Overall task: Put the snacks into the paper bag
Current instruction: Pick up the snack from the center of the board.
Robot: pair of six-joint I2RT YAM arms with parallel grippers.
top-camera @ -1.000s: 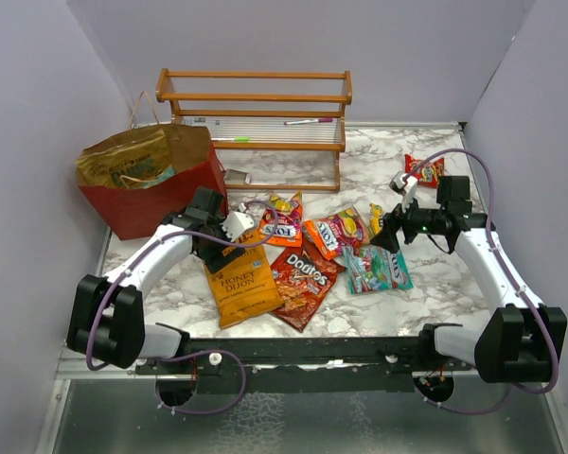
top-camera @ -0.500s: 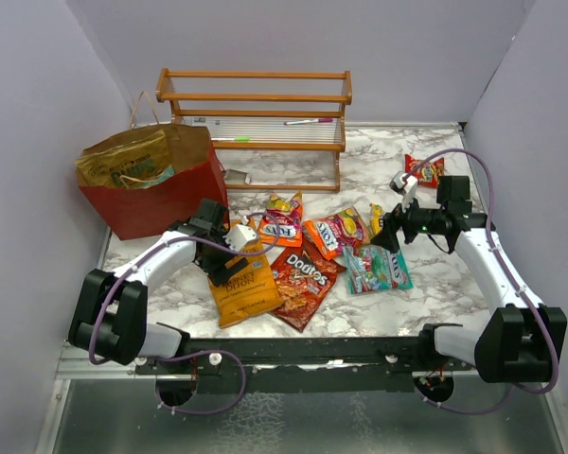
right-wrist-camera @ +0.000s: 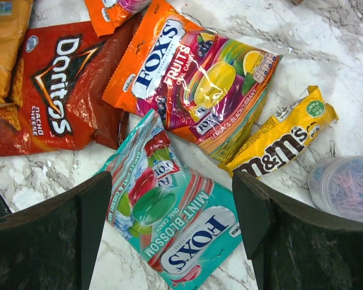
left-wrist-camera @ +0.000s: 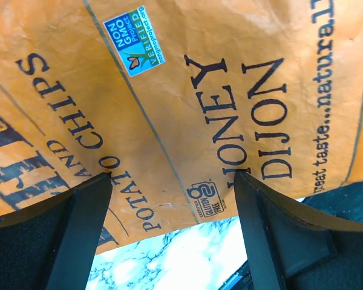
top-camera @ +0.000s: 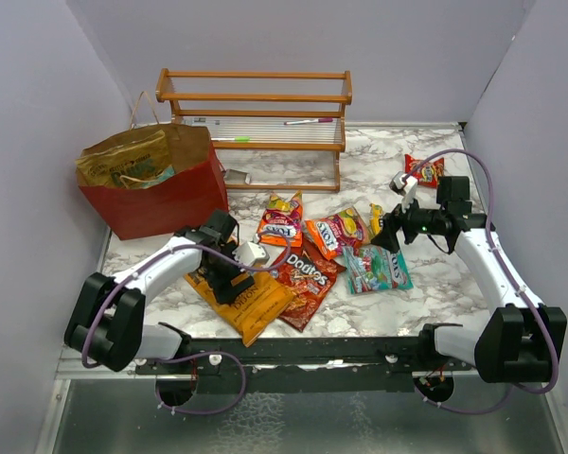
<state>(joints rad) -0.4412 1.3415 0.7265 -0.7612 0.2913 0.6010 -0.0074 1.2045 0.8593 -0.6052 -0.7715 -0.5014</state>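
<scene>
So left tool (left-wrist-camera: 171,178) is spread wide, close over the Kettle bag (left-wrist-camera: 230,72); right tool (right-wrist-camera: 172,178) is spread wide too, mint pack (right-wrist-camera: 169,229) right below it.

orange bag (left-wrist-camera: 187,78) reads "honey dijon potato chips"; red bag (right-wrist-camera: 54,90) "doritos"; yellow pack (right-wrist-camera: 281,136) "m&m's"; teal pack (right-wrist-camera: 169,223) "fox's".

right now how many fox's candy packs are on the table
3: an orange pack closest to the wooden rack, the fruits pack to its right, the teal mint pack just below that in the top view. A small red packet far back is unreadable.
</scene>
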